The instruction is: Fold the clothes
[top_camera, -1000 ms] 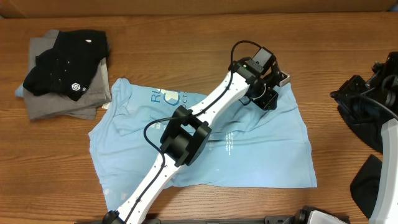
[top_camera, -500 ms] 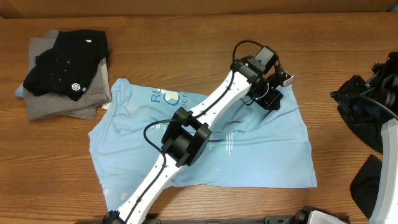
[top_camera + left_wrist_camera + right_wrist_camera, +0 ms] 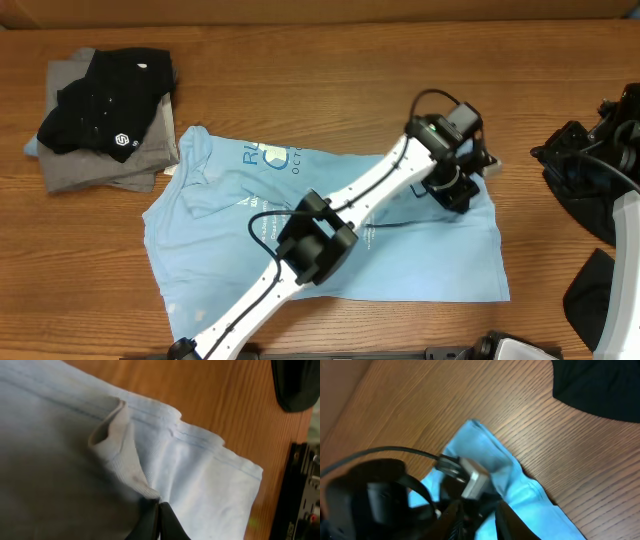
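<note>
A: Got the left gripper (image 3: 158, 521) pinched shut on a raised ridge of the light blue T-shirt (image 3: 400, 255), just inside the hem (image 3: 200, 440). Looks like a thin bite.
B: One layer or two?
A: Can't tell from the wrist view. Seeing the rest of the shirt spread flat on the table (image 3: 330, 90), back along the arm, collar end farthest from the fingertips.
B: Then open the gripper, let go of the cloth and move the arm away. Go slow to avoid slipping off the ridge. Watch the hem just beyond the fingertips for bunching.
A: Anything in the way?
B: Probably not. Only the stack of black and grey shirts (image 3: 105, 125), well past the collar end.
</note>
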{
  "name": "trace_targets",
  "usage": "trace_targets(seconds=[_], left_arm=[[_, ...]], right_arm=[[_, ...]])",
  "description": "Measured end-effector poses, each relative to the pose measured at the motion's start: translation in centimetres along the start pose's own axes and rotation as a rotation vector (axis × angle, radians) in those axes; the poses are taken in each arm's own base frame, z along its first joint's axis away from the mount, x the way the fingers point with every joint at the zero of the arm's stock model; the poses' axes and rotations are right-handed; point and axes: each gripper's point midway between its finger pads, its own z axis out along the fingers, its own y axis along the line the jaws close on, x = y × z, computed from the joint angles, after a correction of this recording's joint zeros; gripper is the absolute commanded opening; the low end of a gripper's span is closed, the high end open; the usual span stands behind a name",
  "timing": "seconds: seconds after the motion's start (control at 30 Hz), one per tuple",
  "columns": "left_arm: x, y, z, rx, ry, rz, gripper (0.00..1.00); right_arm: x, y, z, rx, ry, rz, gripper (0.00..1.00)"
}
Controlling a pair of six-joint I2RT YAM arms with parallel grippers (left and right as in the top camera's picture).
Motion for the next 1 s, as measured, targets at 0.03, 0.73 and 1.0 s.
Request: trace_targets(seconds=[0.03,0.73,1.0], left_arm=[[0.1,-0.2,0.2,-0.004,0.006,0.006,0.08],[0.2,8.7,-17.4,-0.442,-0.105,-0.157,0.04],[7.3,17.4,-28.4,-0.557,-0.132,-0.444,0.04]], right_arm=[[0.0,0.0,0.0,0.0,0.0,0.0,0.25],[-0.7,0.2,1.9,0.001,0.021,-0.083,0.31],[2.0,0.4,9.9,0.036,0.257,-0.128,0.24]])
